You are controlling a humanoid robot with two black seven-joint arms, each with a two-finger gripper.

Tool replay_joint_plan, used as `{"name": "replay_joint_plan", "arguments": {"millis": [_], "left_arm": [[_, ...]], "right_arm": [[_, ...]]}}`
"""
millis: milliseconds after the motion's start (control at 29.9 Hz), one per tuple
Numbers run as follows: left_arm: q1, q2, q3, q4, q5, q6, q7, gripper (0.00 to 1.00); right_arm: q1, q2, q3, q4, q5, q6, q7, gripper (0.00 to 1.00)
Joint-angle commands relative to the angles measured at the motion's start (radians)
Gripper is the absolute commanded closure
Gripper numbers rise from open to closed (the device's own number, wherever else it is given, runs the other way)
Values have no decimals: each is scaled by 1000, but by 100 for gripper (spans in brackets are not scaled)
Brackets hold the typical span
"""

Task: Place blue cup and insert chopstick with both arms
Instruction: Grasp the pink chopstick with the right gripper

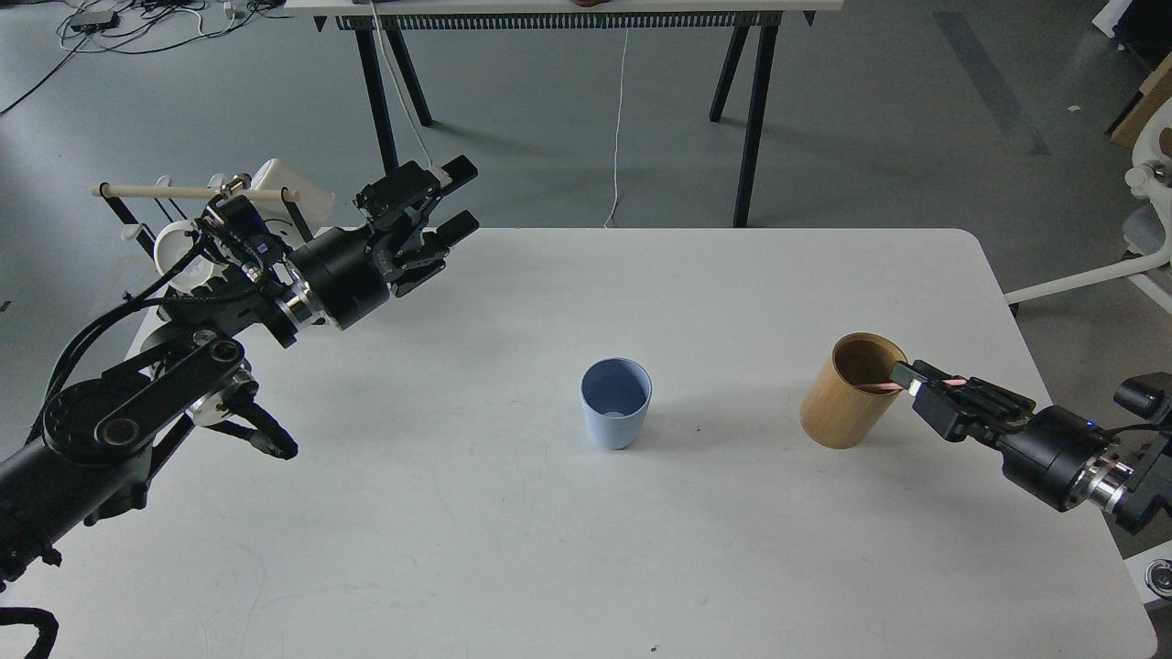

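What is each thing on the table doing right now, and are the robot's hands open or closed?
blue cup: upright, empty, mid-table.
wooden cylinder: upright, by the right gripper.
chopstick: pink end inside the cylinder's mouth, pinched.
right gripper: shut on the chopstick.
left gripper: open, holding nothing, raised.
white mug: hanging on the rack, behind the left arm.

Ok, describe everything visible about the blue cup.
The blue cup is a small pale blue tumbler without a handle, tapering toward its base, with a matte plastic look and a darker blue inside. It stands upright, mouth up, near the middle of the white table, and looks empty. Nothing touches it: the left gripper and the right gripper are both well away.
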Motion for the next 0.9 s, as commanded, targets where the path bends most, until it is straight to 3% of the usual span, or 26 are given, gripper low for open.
{"name": "replay_joint_plan", "arguments": {"millis": [0, 869], "left_arm": [[11, 0, 0, 5, 0, 0, 0, 9], [28, -7, 0, 7, 0, 1, 0, 9]], "right_arm": [[0, 0, 0, -1, 0, 0, 0, 79], [26, -24, 30, -27, 17, 0, 0, 90]]}}
